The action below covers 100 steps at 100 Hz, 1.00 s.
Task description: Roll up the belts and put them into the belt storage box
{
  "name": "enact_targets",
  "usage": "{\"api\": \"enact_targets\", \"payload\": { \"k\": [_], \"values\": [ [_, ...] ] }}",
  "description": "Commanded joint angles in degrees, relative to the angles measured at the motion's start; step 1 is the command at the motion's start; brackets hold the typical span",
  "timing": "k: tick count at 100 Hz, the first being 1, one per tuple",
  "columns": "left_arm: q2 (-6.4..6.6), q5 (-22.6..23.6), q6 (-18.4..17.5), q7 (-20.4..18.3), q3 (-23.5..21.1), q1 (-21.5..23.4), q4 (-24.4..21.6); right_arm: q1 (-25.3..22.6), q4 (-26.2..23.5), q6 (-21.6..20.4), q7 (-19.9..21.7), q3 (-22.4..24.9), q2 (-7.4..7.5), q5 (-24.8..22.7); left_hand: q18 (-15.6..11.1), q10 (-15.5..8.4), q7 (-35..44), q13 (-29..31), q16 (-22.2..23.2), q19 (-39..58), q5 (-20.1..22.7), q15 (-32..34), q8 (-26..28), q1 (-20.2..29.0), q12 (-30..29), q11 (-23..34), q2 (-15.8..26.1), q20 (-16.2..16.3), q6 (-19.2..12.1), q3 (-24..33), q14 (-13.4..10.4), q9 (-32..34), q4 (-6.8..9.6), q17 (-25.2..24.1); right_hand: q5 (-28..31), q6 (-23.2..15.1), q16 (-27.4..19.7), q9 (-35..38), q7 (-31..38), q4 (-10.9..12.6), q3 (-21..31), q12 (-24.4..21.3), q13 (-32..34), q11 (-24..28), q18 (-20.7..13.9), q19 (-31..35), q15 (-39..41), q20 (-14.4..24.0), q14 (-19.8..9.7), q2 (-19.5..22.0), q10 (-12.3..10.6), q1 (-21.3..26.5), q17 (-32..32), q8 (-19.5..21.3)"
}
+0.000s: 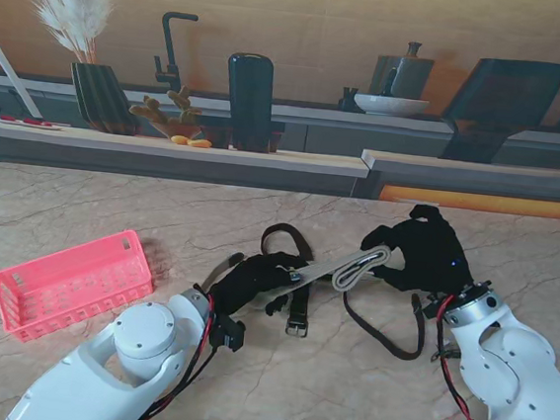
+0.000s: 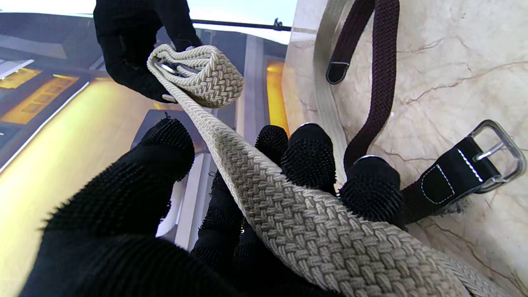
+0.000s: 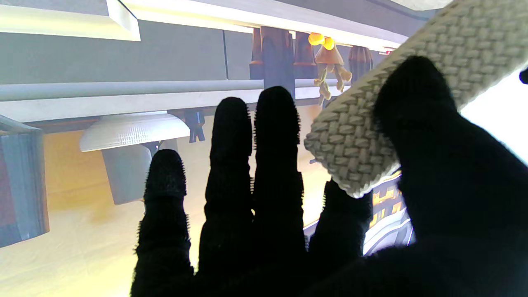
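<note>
Where fingers (image 2: 309,156) pinch, woven beige belt (image 2: 288,206) coils.

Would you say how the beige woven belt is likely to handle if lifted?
The beige woven belt probably handles floppy: it folds into a soft coil at the right robot hand. Its coarse weave likely grips gloves. The loose coil may unroll if the right robot hand slackens.

The left robot hand (image 1: 253,279) hides part of the beige belt (image 1: 354,268).
</note>
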Motion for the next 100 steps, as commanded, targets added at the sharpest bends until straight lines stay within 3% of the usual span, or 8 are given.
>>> {"api": "enact_targets", "payload": {
  "k": [1,11,22,37,44,53,78,100],
  "values": [
    [0.69,0.53,0.22,-0.05,-0.41,0.67,0.44,0.55,-0.54,0.77,-0.74,0.46,-0.04,0.92,-1.70,-1.11,1.13,4.39,2.90,11.38,-0.43,9.20,0.64,-1.32,2.48,3.33,-2.24,1.01,-2.53,-0.17,-5.15,-0.16,1.26,3.66,6.99,-0.93,0.20,1.95,13.77,2.00,6.05,-0.44,-2.37,1.29,0.56,0.51,1.03,-0.79,-1.70,4.65,0.06,3.64,-1.39,4.62],
    [0.70,1.76,-0.45,0.33,0.12,0.47,0.72,1.45,0.21,1.20,-0.87,-0.88,-0.44,2.67,-5.77,-1.79,2.02,8.03,7.20,18.81,-0.25,16.29,1.06,-2.58,6.79,6.47,-3.50,-0.64,-2.86,1.74,-12.27,0.15,0.99,9.39,6.96,-0.89,0.15,1.93,13.77,2.08,6.05,-0.51,-2.48,1.34,0.62,0.51,1.10,-0.85,-1.65,4.69,0.09,3.64,-1.55,4.65],
    [0.37,2.00,-1.27,1.20,1.33,0.01,1.48,2.93,1.55,2.16,-1.66,-3.40,-0.87,4.27,-7.44,-2.20,2.79,9.44,9.89,21.86,-0.07,18.06,1.41,-3.61,10.50,9.19,-4.54,-0.63,-3.32,3.16,-14.04,0.12,0.78,11.47,6.83,-0.99,0.13,1.77,13.72,2.16,6.00,-0.59,-2.59,1.37,0.67,0.58,1.29,-0.90,-1.67,4.84,-0.02,3.57,-1.61,4.65],
    [-0.15,-0.31,-2.79,0.73,3.16,-0.94,3.03,5.19,3.44,4.13,-3.76,-7.37,-1.69,6.73,-8.42,-2.11,2.05,7.05,12.52,21.19,-1.02,17.25,1.20,-4.32,12.66,7.36,-4.56,-0.14,-4.21,3.16,-14.85,-3.31,0.47,9.45,6.61,-0.86,0.10,1.70,13.76,2.35,5.94,-0.63,-2.81,1.56,0.67,0.60,1.53,-1.00,-1.68,4.92,0.04,3.60,-1.82,4.67],
    [-0.83,-1.89,-4.22,1.89,4.17,-1.17,3.76,6.23,4.31,5.24,-5.20,-9.36,-2.13,7.69,-8.58,-2.19,1.76,5.06,13.64,19.45,-1.64,15.39,1.38,-4.37,11.94,4.90,-4.54,0.86,-4.82,3.38,-14.53,-4.99,0.44,7.25,6.53,-0.85,0.12,1.59,13.76,2.43,5.85,-0.69,-2.96,1.64,0.74,0.61,1.72,-1.05,-1.57,5.02,0.04,3.63,-1.98,4.64],
    [-1.92,-4.88,-6.62,3.93,5.31,-1.15,4.47,7.56,5.54,7.21,-7.70,-12.02,-2.73,8.65,-9.09,-2.34,1.89,5.46,14.77,19.76,-2.12,15.91,1.71,-4.26,11.77,4.18,-4.97,2.03,-5.20,4.06,-15.31,-5.76,0.49,7.83,6.22,-0.91,0.10,1.45,13.79,2.63,5.70,-0.77,-3.13,1.87,0.79,0.73,2.05,-1.13,-1.63,5.16,-0.07,3.60,-2.03,4.61],
    [-5.06,-6.35,-12.19,14.83,7.79,-0.42,4.71,10.65,9.34,10.35,-10.64,-19.15,-4.42,13.01,-9.03,-2.81,2.23,2.38,13.87,15.37,-5.67,12.82,1.42,-7.16,1.74,-4.54,-6.13,2.68,-5.96,6.11,-14.96,-10.87,0.01,4.02,5.83,-0.47,0.03,0.92,14.14,3.15,5.28,-1.18,-3.77,2.67,0.99,1.15,3.08,-1.37,-1.40,5.36,0.24,3.95,-2.57,4.29],
    [-6.38,-4.36,-14.91,21.14,8.29,0.59,4.13,13.09,13.19,11.72,-11.31,-24.43,-5.35,15.53,-8.94,-3.43,1.13,-2.42,12.28,9.79,-10.35,8.50,-0.56,-12.23,-4.94,-8.92,-7.77,2.19,-6.49,8.13,-14.10,-15.88,-0.72,-1.38,5.61,0.00,-0.16,0.66,14.41,3.53,4.98,-1.67,-4.16,3.39,1.31,1.52,3.81,-1.71,-1.04,5.40,0.55,4.27,-3.10,3.92]
  ]
}}
